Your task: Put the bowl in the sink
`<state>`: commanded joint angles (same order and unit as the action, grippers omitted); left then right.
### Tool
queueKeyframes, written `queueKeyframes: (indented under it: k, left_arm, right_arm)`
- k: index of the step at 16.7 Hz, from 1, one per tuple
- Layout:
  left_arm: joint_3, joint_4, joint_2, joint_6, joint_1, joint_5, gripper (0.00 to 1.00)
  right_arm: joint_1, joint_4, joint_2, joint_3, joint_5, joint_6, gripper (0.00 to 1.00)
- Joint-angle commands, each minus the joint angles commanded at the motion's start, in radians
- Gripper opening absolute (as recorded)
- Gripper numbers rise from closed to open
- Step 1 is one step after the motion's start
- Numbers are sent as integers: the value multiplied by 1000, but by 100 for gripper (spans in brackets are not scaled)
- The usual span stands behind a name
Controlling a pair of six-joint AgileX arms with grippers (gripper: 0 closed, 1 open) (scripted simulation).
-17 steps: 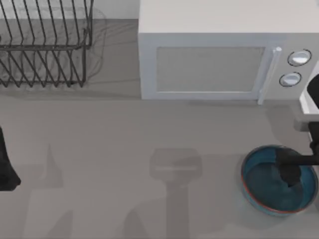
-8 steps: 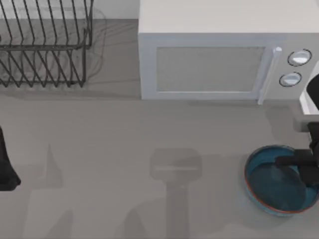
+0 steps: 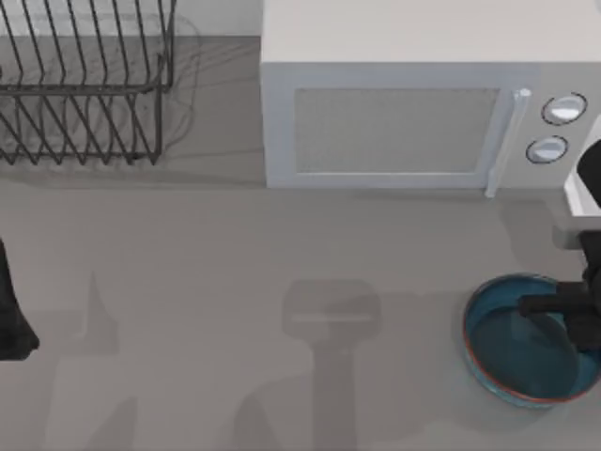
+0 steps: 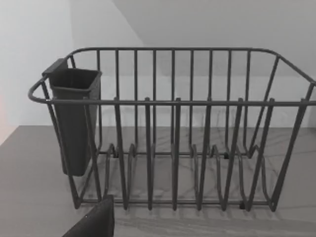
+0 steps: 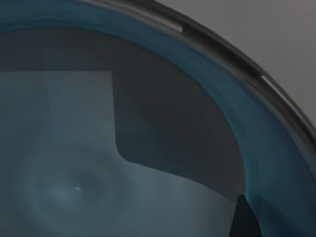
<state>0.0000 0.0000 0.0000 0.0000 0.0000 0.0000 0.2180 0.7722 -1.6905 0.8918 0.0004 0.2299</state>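
Note:
The blue bowl, teal inside with a thin red-orange rim, sits on the grey table at the front right. My right gripper reaches in from the right edge and hangs over the bowl's right half, close to its inside. The right wrist view looks straight into the glossy teal inside of the bowl, with the rim curving across it. My left arm stays parked at the table's left edge. The sink is out of view.
A white microwave stands at the back, right of centre, a little behind the bowl. A dark wire dish rack stands at the back left; the left wrist view faces the rack and its cutlery holder.
My right gripper has stayed in about the same place, over the bowl's right half. The bowl has shifted slightly right. The left arm has not moved.

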Motion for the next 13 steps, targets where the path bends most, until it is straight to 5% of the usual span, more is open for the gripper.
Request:
queueKeyframes:
  k: [6, 13]
  left_arm:
    - [0, 0, 0, 0, 0, 0, 100]
    - [0, 0, 0, 0, 0, 0, 100]
  right_arm:
    - [0, 74, 12, 71, 1, 0, 0]
    - [-5, 497, 98, 369, 1, -4, 0]
